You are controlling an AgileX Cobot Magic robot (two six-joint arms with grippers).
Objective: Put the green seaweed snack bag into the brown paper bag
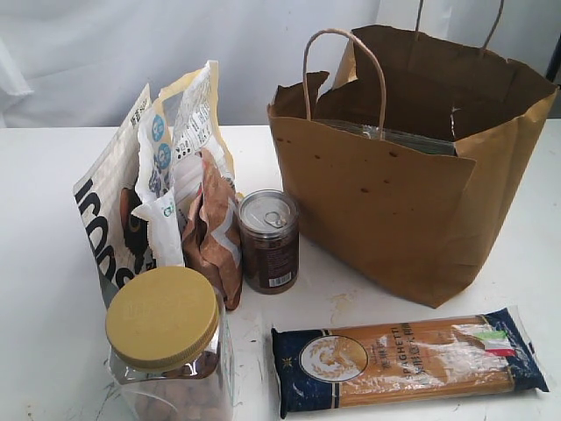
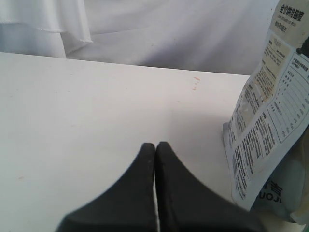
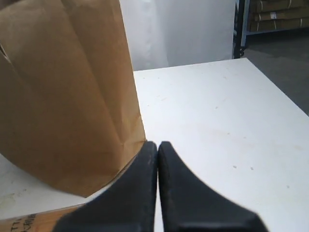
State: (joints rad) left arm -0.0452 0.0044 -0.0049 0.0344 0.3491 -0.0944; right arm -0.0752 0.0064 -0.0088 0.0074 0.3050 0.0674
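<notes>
On the white table in the exterior view stands one brown paper bag. It is upright and open, with two twisted loop handles, one at the near wall and one at the far wall. Just inside its mouth one flat glossy strip shows, dark and shiny. It looks to be the top of the green seaweed snack bag; the rest is hidden by the bag wall.

To the left is a leaning cluster. It holds one white-and-black pouch, one cream-edged pouch behind it and one brown crinkled snack bag in front. Whether more packets are tucked between them I cannot tell. One dark can with a pull-tab lid stands just beside the crinkled bag. One clear jar with a yellow lid stands nearest the camera. One spaghetti packet lies flat in front of the paper bag. Neither arm shows here.

In the left wrist view the left gripper has its two black fingers pressed together, holding nothing, over bare table. One pouch face covered in small print stands off to one side, apart from the fingers.

In the right wrist view the right gripper is likewise closed and empty. Its tips are near the lower corner of the paper bag. One corner of the spaghetti packet shows at the frame edge.
</notes>
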